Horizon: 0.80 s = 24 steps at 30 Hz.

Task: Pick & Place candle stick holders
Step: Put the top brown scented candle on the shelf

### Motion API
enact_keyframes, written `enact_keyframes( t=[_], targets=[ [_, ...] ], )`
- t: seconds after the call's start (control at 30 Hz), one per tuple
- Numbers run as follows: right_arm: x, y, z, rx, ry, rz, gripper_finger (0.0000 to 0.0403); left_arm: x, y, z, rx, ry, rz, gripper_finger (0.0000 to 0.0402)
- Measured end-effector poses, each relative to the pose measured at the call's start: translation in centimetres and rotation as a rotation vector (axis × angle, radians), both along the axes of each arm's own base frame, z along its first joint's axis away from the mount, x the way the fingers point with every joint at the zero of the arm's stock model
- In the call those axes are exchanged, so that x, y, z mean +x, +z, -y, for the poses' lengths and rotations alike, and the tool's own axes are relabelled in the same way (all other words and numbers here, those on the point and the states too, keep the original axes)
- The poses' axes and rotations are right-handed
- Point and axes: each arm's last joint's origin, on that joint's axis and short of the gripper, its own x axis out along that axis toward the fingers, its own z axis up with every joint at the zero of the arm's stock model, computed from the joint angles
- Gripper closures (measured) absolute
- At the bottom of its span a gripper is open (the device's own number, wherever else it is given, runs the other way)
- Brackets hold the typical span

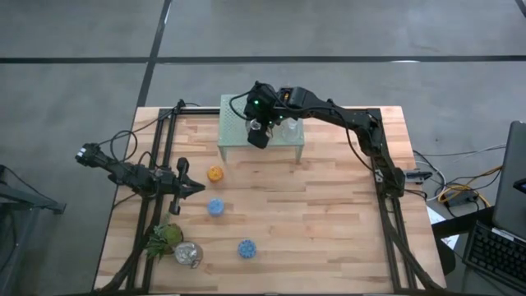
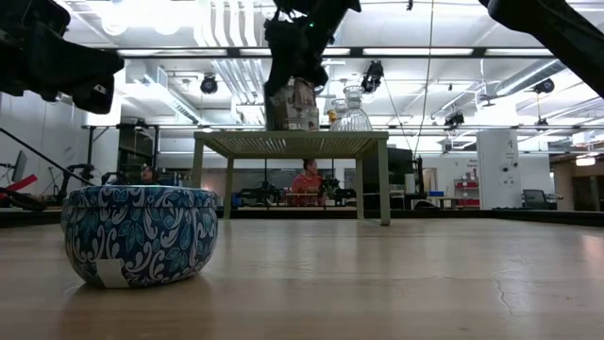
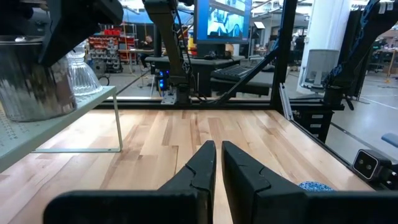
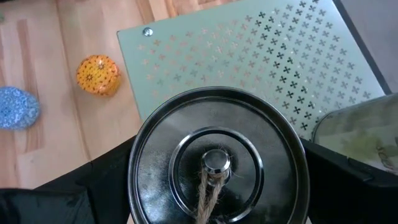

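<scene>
My right gripper [image 1: 259, 131] is over the pale-green mesh stand [image 1: 233, 131] at the table's far side, shut on a silvery metal holder [image 4: 217, 162] with a knobbed lid. The holder's base seems to rest on the stand's top [image 2: 283, 140]. A clear glass holder [image 1: 289, 127] stands on the stand beside it. An orange holder [image 1: 215, 173], two blue holders [image 1: 215, 206] [image 1: 246, 248] and a glassy holder [image 1: 188, 254] rest on the table. My left gripper [image 1: 196, 189] waits shut and empty at the table's left, near the orange holder. My right gripper holds the silvery holder by two opposite sides of its round wall, just below the lid's rim [image 4: 140, 174], pinched between the two fingers. The fingers come from above, pointing down. The holder stands upright, its base seemingly on the stand's top [image 3: 25, 118].
A green leafy plant [image 1: 164, 238] lies at the near left beside the glassy holder. One blue holder fills the low view's near left [image 2: 140, 234]. Bare wood spreads over the table's middle and right [image 1: 329, 214]. People sit in the room beyond the table [image 2: 307, 181].
</scene>
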Motion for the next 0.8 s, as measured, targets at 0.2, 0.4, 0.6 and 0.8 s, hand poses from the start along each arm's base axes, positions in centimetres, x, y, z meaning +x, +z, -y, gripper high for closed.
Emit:
enact_keyframes(
  t=[0.2,0.4,0.6,0.8],
  targets=[
    [0.0,-0.1,-0.1,-0.005,0.004,-0.006,0.0061,0.0,0.0,0.0,0.000,0.000,0.000,0.0371],
    [-0.1,-0.2,-0.2,-0.004,0.009,-0.013,0.0061,0.0,0.0,0.0,0.000,0.000,0.000,0.0371],
    [-0.1,-0.1,-0.5,-0.006,0.018,-0.018,0.0061,0.0,0.0,0.0,0.000,0.000,0.000,0.0371],
    [-0.6,1.0,-1.1,-0.049,0.039,0.001,0.0061,0.0,0.0,0.0,0.000,0.000,0.000,0.0371]
  ],
)
